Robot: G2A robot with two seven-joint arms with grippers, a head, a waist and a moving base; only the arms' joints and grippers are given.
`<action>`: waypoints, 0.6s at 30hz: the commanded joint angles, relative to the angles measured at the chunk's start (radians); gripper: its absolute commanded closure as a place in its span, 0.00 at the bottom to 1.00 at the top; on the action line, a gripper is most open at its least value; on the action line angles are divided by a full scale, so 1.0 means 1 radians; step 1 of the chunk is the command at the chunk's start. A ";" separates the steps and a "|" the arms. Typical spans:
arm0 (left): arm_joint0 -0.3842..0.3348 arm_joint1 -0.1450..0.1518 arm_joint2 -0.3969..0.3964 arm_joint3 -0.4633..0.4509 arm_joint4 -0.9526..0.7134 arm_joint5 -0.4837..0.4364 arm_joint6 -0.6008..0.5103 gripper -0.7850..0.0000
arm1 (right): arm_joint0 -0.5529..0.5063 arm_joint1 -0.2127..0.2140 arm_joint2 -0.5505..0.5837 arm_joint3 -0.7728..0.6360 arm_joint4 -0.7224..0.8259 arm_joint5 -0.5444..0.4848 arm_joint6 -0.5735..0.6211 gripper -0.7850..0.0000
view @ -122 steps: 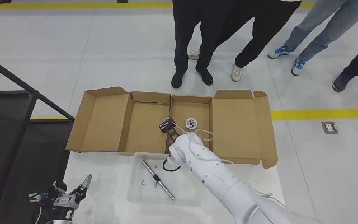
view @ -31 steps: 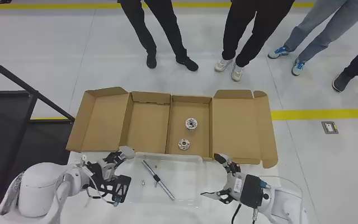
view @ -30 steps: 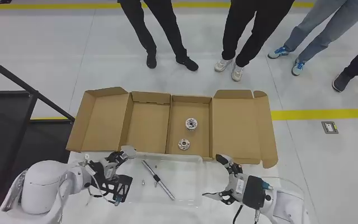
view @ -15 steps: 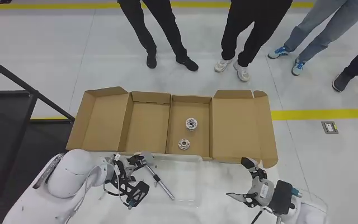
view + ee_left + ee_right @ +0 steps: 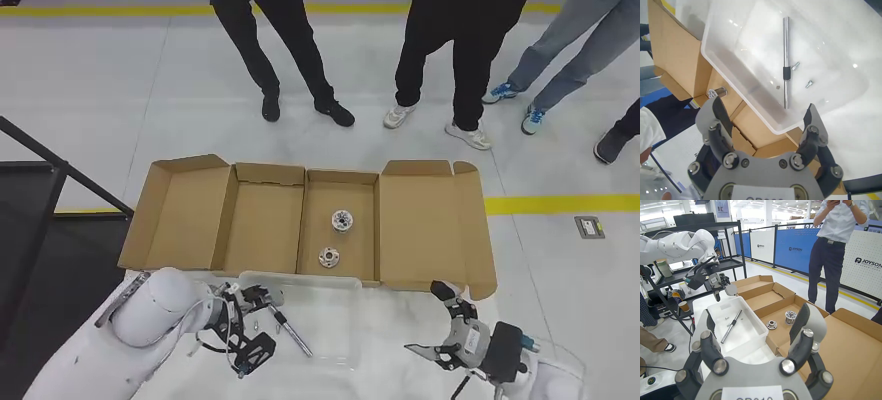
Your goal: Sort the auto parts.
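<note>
1. Since both claws sit by the near edge of the bench (image 5: 395, 318), I'll start there. The right gripper (image 5: 757, 311) is spread wide with nothing in it. It hangs toward the bench's near right corner, well apart from the tray (image 5: 300, 278).
2. The left gripper (image 5: 762, 106) is wide open too, with nothing between the jaws. It hangs over the left end of the tray, above the rim.
3. On the tray floor a shiny steel rod (image 5: 786, 56) with a dark collar lies diagonally. Two little bolts (image 5: 796, 66) sit just beside it on the side toward the left arm, one nearly touching the collar.
4. Right behind the tray, a cardboard box (image 5: 430, 230) runs along the far edge of the bench. Two round flanged parts (image 5: 329, 257) sit in the compartment just right of the middle divider, one nearer and one farther, not touching.
5. My read: the flanges are sorted and the left arm is lined up for the next pick, probably the rod.
6. Next it would need to drop into the tray, square the jaws across the rod and pinch near the collar. It has to stay off the tray wall and the bolts. A smooth rod like that looks like it could roll or slip.
</note>
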 commanded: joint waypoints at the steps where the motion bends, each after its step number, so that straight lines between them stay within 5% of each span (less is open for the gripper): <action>1: -0.062 -0.003 0.071 0.027 -0.022 -0.018 -0.018 0.00 | 0.000 0.000 0.000 0.000 0.000 0.000 0.000 0.00; 14: -0.397 -0.050 0.482 0.216 -0.315 -0.063 -0.063 0.00 | 0.000 0.000 0.000 0.000 0.000 0.000 0.000 0.00; 18: -0.404 -0.052 0.492 0.223 -0.322 -0.063 -0.063 0.00 | 0.000 0.000 0.000 0.000 0.000 0.000 0.000 0.00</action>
